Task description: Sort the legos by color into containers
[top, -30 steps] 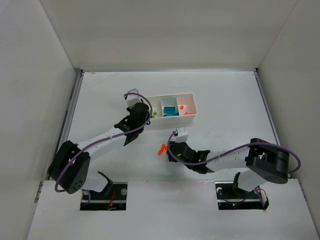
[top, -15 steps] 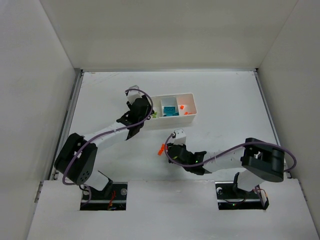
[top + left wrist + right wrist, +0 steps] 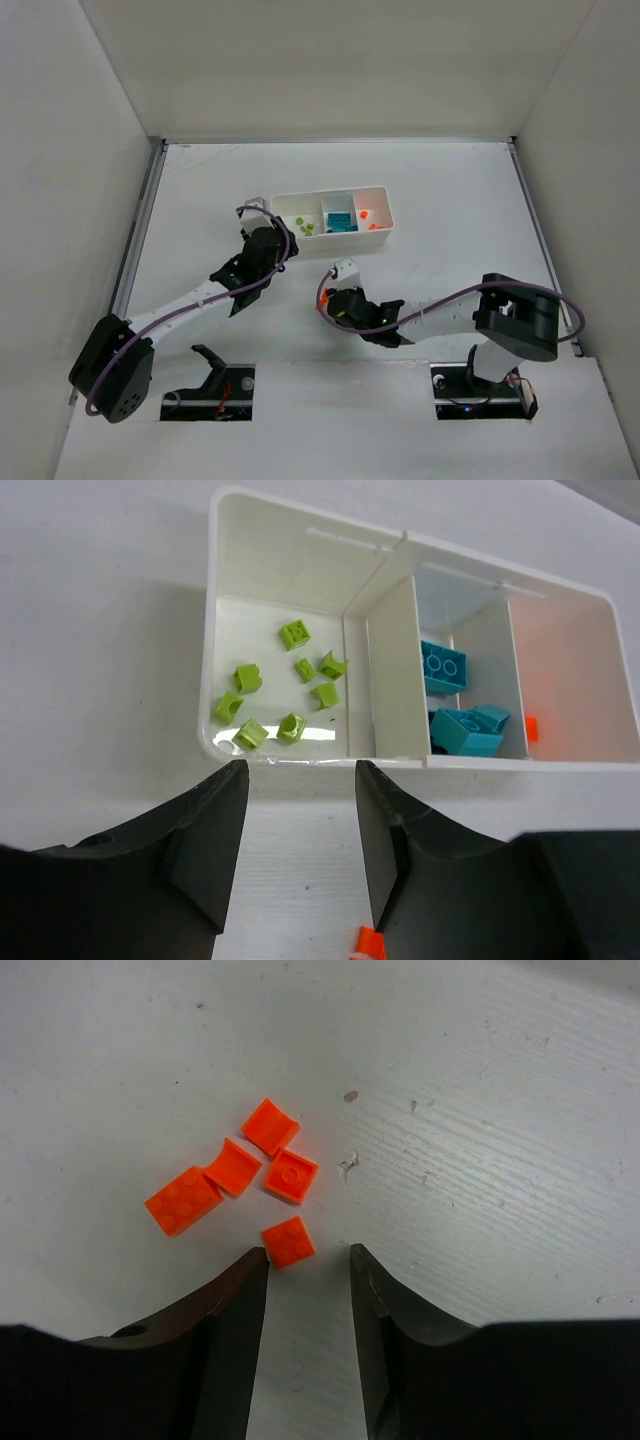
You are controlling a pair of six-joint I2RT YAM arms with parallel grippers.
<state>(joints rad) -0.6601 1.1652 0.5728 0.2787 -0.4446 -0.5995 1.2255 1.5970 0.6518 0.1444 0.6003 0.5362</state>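
Glossy white plastic tray [image 3: 300, 752], three compartments: studded lime bricks [image 3: 294, 634] left, blocky teal bricks [image 3: 442, 666] middle, a few orange pieces [image 3: 531, 730] right. I have five orange bricks [image 3: 290, 1175] of mixed shapes clustered on the matte, scuffed table [image 3: 480, 1160], just ahead of my right gripper [image 3: 307, 1258], fingers parted, empty. Left gripper [image 3: 300, 790] likewise spread, empty, facing the tray's near wall.

- A white desk [image 3: 450, 190], its painted surface scuffed and faintly grained.
- Plain white walls [image 3: 340, 60] stand at its far, left and right edges.
- A metal rail [image 3: 141, 230] runs along the left edge.
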